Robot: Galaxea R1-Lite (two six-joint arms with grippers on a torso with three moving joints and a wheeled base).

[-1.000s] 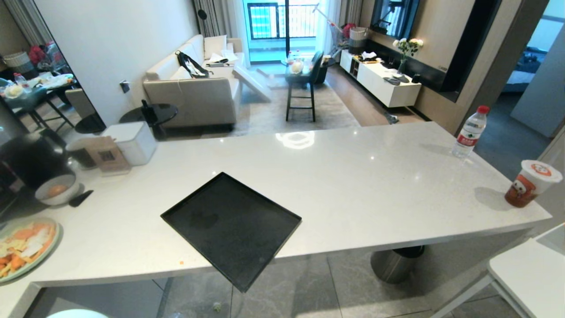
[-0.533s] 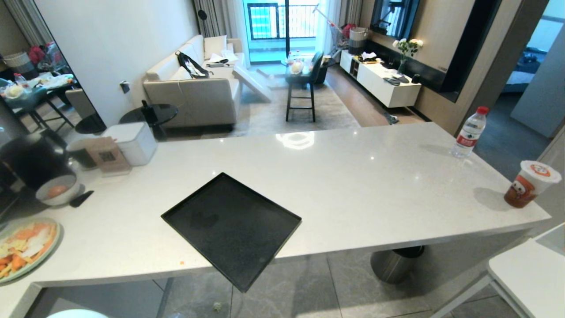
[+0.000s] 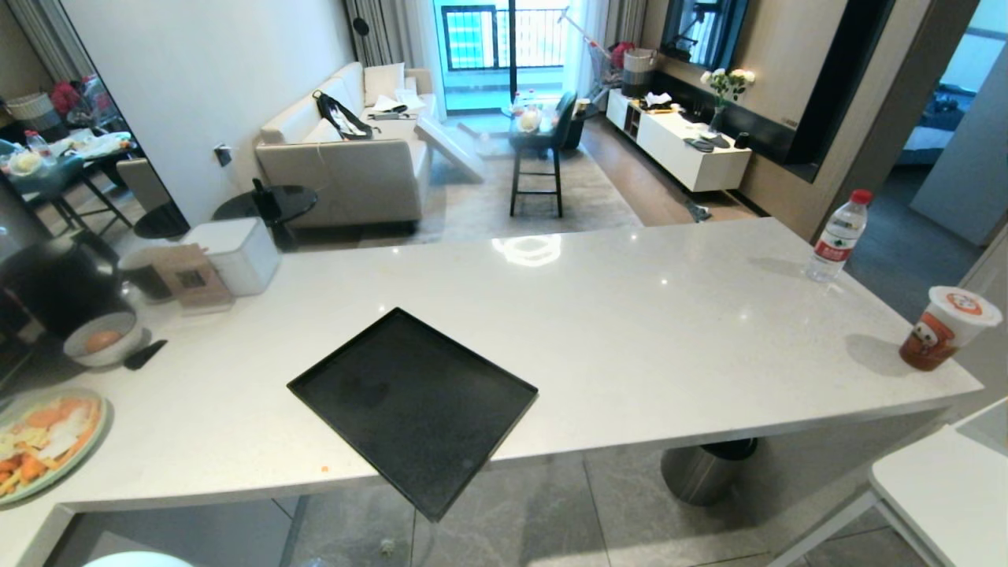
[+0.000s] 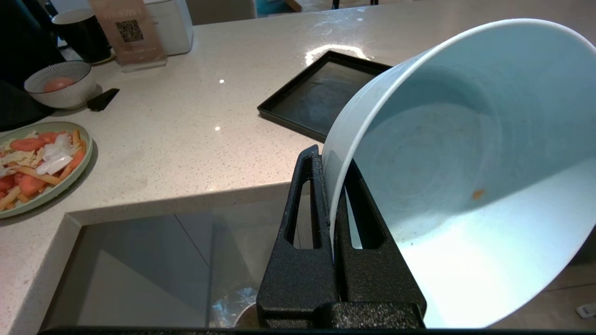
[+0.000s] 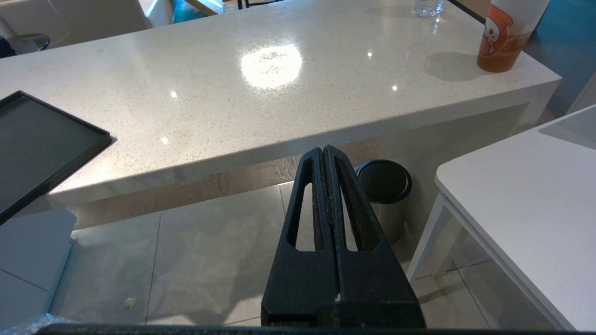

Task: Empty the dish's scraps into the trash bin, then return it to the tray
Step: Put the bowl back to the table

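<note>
Below the near edge of the counter [image 3: 646, 331], off to the left, the left claw [image 4: 333, 186] pinches the rim of the dish [image 4: 465, 177] between its fingers, one inside the wall and one outside. That thin-edge grip lets the arm tip the bowl, and it is tipped steeply now, mouth turned sideways and downward. It looks emptied: only a small orange fleck and a few specks cling to the glaze, so the scraps have presumably gone down. Crinkled clear plastic [image 4: 237, 302] shows right under the claw, probably the liner of the trash bin, though too little is visible to be sure.

On the counter the tray [image 3: 409, 402] lies bare, its near corner jutting past the edge, handy for setting the dish back; I judge that return to be the step left. To its far left sit a green plate of vegetables [image 3: 43, 441] and a grey bowl [image 3: 102, 342], neither part of this job.

The right claw [image 5: 326, 158] hangs idle on the right, fingers pressed together on nothing, above the floor near a dark bin [image 5: 384, 186].
</note>
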